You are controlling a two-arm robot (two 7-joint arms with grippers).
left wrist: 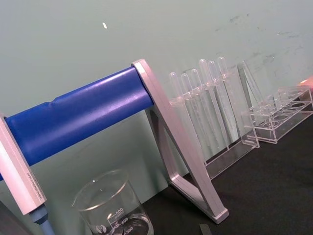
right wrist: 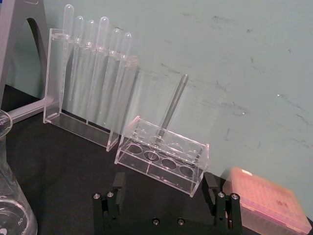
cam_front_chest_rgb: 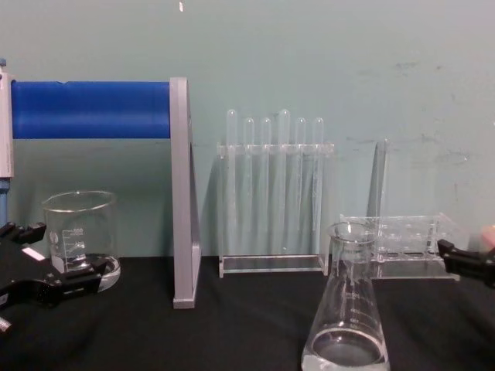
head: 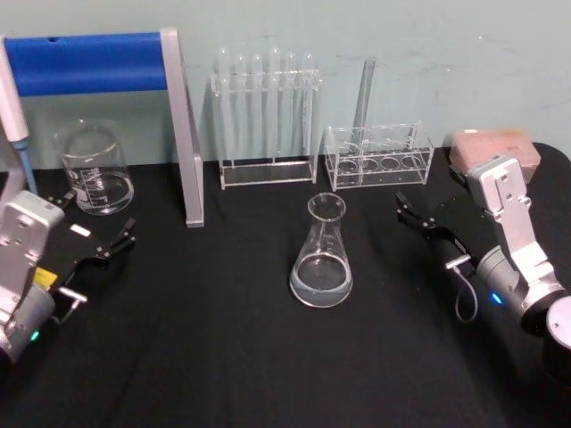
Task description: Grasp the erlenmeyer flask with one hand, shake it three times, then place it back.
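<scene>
- Flask stands upright on the black table, near centre, a shallow layer of clear liquid in its base; nothing touches it.
- Chest view: flask sits nearest the camera, right of centre, white graduation marks on its wall.
- Right gripper hovers right of the flask, well apart from it, fingers spread and released, holding nothing. Right wrist view: the black fingers stand wide apart, with the flask's wall at the frame edge.
- Left gripper rests at the left, well above the table, just near of the beaker; fingers released and empty. Chest view: one finger lies in front of the beaker's base.
- Beaker is upright at far left, a little liquid in its bottom.
- Blue-barred stand with grey upright sits between the beaker and the tube rack.
- Tube rack, clear acrylic, holds a row of upright test tubes at far centre.
- Low clear rack stands to its right, one glass rod upright in it.
- Pink box lies at far right, behind the right arm.
</scene>
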